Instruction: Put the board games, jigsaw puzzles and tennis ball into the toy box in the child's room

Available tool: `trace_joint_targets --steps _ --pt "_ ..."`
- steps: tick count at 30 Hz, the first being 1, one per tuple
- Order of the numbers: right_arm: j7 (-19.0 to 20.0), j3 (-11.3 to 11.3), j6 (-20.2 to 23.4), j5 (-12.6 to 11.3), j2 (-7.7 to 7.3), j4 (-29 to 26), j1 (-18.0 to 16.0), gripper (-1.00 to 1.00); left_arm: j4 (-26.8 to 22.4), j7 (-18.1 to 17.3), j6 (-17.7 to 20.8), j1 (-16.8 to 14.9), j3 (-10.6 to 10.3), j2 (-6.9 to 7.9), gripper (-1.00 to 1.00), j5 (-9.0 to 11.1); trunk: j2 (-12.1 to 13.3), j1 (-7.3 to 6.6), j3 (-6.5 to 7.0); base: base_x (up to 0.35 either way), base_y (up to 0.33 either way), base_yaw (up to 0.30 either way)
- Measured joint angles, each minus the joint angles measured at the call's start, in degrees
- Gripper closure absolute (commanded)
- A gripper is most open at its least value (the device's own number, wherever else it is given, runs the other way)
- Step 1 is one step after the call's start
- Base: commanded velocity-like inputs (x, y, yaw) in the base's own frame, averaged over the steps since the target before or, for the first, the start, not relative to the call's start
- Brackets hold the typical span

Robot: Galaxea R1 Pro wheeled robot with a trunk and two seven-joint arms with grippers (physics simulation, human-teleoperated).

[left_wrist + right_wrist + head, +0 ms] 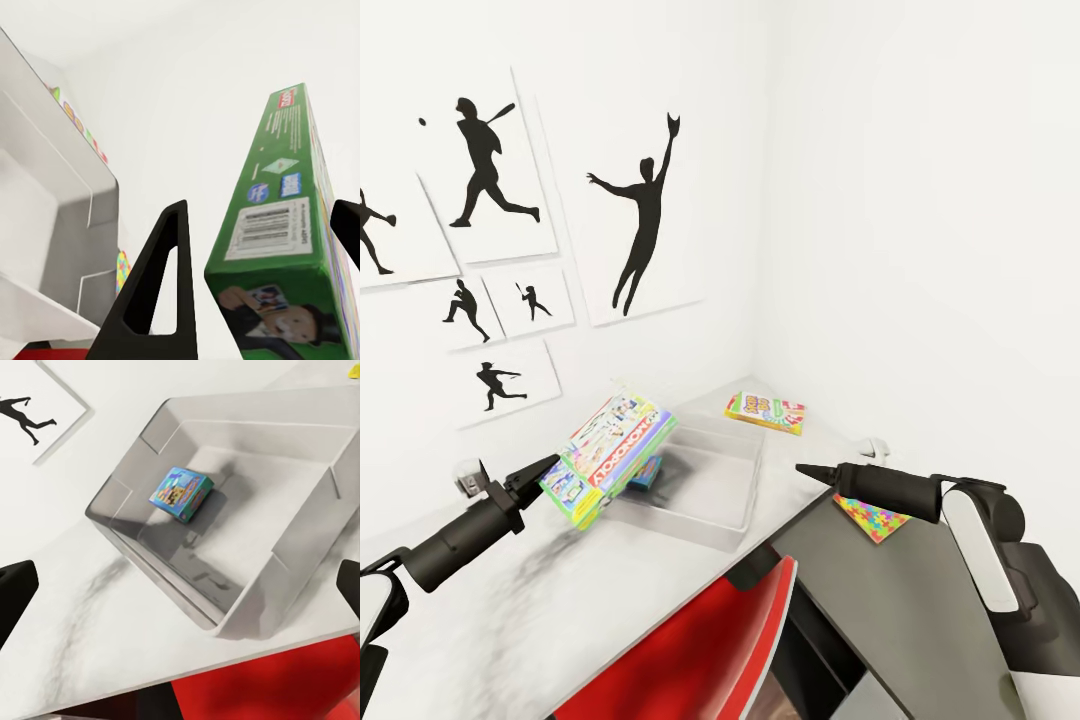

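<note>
Head view: left gripper clasping Monopoly board game, box tilting over near-left rim of toy box, long axis running up and away toward wall. Blue game already lying inside bin. Skip-Bo box waiting flat on table beyond bin; jigsaw puzzle lying on lower top under right arm. Right gripper: cannot tell whether parted or closed here.

Left wrist view: fingers straddling green game edge, gripping it.

Right wrist view: fingertips spreading wide, holding nothing, hovering above bin with blue game inside.

Judgement: one toy in, second going in, rest remaining.
</note>
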Motion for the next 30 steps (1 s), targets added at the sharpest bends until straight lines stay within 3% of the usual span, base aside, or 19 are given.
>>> trace_joint_targets --steps 10,30 --pt "0.0 -0.1 0.0 0.0 0.04 0.0 0.1 -1.00 0.0 0.1 0.0 0.0 0.0 -0.09 1.00 0.0 0.0 0.00 0.00 0.000 0.000 -0.124" --pt "-0.1 -0.1 0.0 0.1 -0.01 -0.1 0.1 -1.00 -0.1 2.2 -0.2 -2.3 0.3 -1.01 1.00 -0.5 0.0 0.00 0.00 0.000 0.000 -0.246"
